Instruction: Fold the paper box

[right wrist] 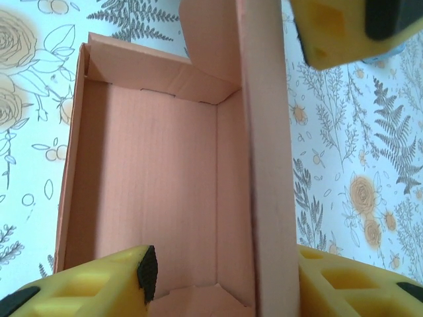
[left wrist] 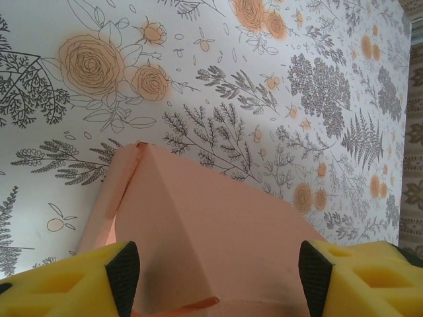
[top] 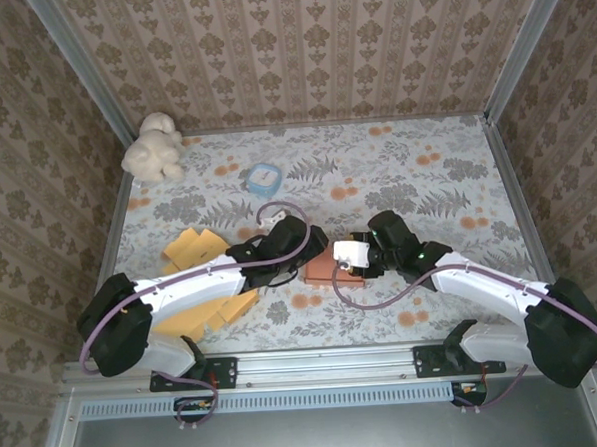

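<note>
The left gripper (left wrist: pixel 218 274) flanks the paper box (left wrist: pixel 211 224) with spread fingers; whether it clamps, I cannot tell. The right gripper (right wrist: pixel 225 272) stands open astride an upright wall (right wrist: pixel 268 165) of the box.

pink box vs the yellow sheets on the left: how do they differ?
Shape: the pink box has raised walls around an open tray; the yellow sheets lie flat. Place: the box sits near the middle, the sheets further left. Number: one box, more than one sheet. Both look like cardboard.
</note>
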